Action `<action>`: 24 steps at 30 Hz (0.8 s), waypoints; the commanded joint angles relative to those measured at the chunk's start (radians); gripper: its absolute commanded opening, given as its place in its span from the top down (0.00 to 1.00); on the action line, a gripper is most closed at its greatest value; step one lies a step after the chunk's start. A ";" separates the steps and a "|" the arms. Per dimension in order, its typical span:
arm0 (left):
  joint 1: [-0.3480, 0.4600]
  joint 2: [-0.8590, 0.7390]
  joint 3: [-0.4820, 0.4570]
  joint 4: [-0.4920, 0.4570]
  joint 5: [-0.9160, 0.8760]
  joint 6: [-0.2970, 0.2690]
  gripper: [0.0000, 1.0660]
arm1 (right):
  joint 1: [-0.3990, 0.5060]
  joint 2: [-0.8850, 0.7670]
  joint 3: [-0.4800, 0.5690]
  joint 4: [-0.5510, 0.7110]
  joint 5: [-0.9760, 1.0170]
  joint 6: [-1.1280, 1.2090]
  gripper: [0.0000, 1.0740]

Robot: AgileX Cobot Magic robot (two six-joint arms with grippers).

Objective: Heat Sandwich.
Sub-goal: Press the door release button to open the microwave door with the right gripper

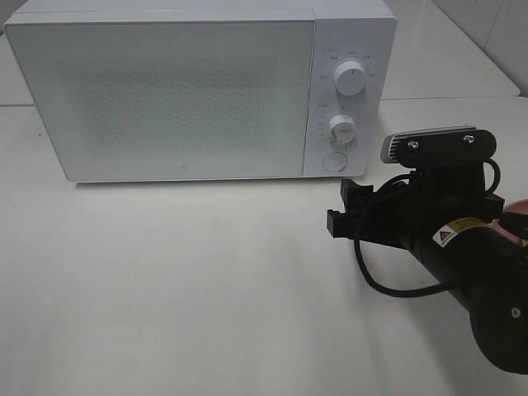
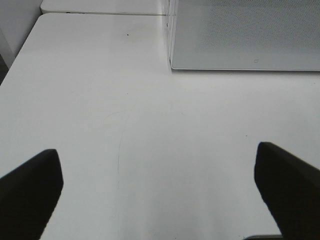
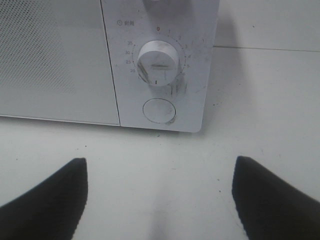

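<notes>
The black left fingers (image 2: 30,192) stood wide apart over the white worktop (image 1: 165,289). At twelve o'clock on it sat a white box-shaped microwave oven (image 1: 165,91), door closed. The black right fingers (image 3: 45,200), apart and empty, hovered at five o'clock of its round white button (image 3: 159,110). The sandwich showed in no view.

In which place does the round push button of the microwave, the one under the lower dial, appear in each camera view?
Exterior high: the button is right of centre, just below the lower dial.
Left wrist: not in it; only part of the door shows.
Right wrist: the button is near the middle, below the same dial.
Shared landmark: the door, seen in all three views.
</notes>
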 commanded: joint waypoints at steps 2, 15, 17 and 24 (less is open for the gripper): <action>-0.003 -0.026 0.003 -0.001 -0.010 -0.003 0.07 | 0.003 -0.005 -0.010 0.001 -0.014 -0.009 0.29; -0.003 -0.026 0.003 -0.001 -0.010 -0.003 0.07 | 0.003 -0.005 -0.010 0.004 -0.014 0.556 0.29; -0.003 -0.026 0.003 -0.001 -0.010 -0.003 0.07 | 0.003 -0.005 -0.010 0.004 -0.014 0.697 0.29; -0.003 -0.026 0.003 -0.001 -0.010 -0.003 0.07 | 0.003 -0.005 -0.010 0.004 -0.014 1.141 0.31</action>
